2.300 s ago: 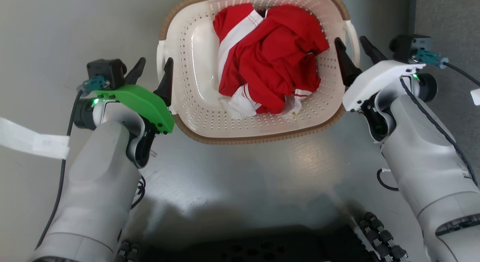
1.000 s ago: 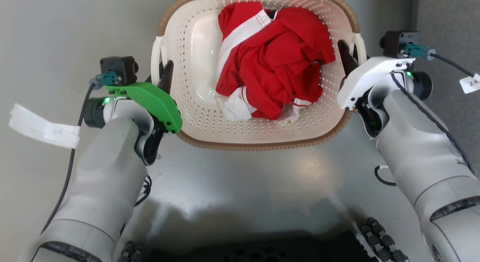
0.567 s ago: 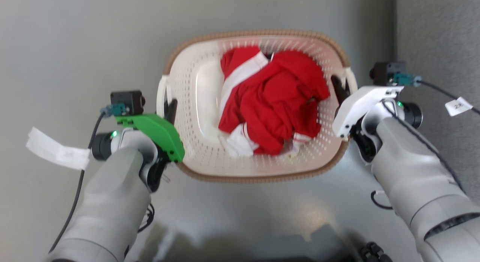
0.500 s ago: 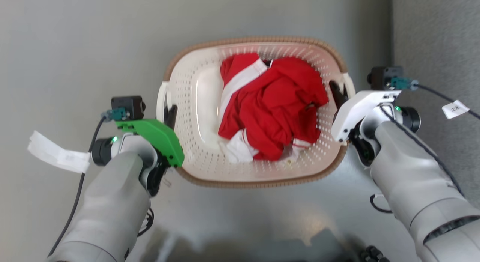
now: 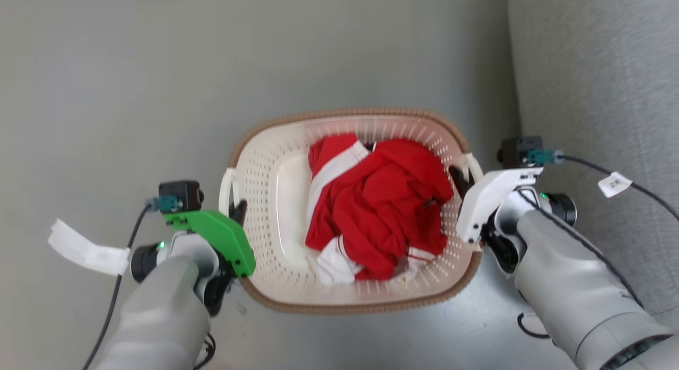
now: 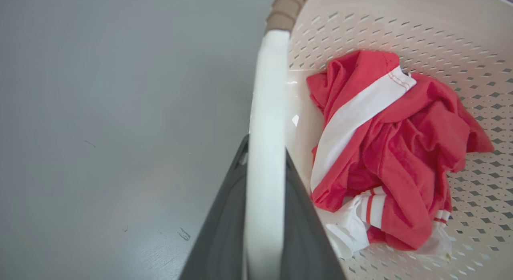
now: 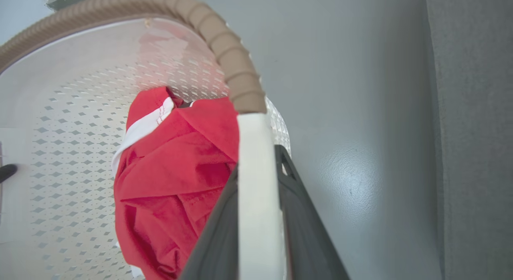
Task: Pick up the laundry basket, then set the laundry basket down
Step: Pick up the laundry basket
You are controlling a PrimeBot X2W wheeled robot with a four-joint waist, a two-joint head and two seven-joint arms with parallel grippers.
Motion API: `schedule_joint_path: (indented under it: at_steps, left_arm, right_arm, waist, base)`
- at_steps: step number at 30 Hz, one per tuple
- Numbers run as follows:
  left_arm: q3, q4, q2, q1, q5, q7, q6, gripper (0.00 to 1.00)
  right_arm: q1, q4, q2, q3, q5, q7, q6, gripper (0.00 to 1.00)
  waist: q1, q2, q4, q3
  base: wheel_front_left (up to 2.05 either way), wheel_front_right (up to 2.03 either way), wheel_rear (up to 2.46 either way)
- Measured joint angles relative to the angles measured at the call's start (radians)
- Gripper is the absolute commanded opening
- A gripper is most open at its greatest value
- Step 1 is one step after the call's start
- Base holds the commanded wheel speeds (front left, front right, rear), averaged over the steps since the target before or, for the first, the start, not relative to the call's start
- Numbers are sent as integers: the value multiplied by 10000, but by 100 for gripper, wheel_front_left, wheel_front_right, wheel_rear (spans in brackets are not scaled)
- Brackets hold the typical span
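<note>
The laundry basket (image 5: 264,211), cream-white with perforated walls and a brown woven rim, sits in the middle of the head view with crumpled red and white clothes (image 5: 382,200) inside. My left gripper (image 5: 235,206) is shut on the left white handle (image 6: 266,111), with a dark finger (image 6: 224,232) on each side of it. My right gripper (image 5: 460,180) is shut on the right white handle (image 7: 252,151), its fingers (image 7: 298,220) clamped around it. I cannot tell whether the basket's base touches the floor.
Smooth grey floor (image 5: 159,68) surrounds the basket. A darker grey textured surface (image 5: 594,68) runs along the right side, close to my right arm. White tags hang from the wrist cables at the left (image 5: 87,250) and the right (image 5: 614,183).
Both grippers went from open beside the handles to shut on them. The head camera has since moved, so the basket and arms look smaller and lower in the picture.
</note>
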Motion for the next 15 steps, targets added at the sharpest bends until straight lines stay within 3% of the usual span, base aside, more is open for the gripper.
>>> schedule_joint_path:
  at_steps: [15]
  left_arm:
    - [-523, 174, -17, 1420, -552, 587, 0, 0]
  right_arm:
    - [1293, 165, 19, 857, 629, 692, -4, 0]
  waist:
    - [0, 0, -103, -2025]
  base:
    - [0, 0, 0]
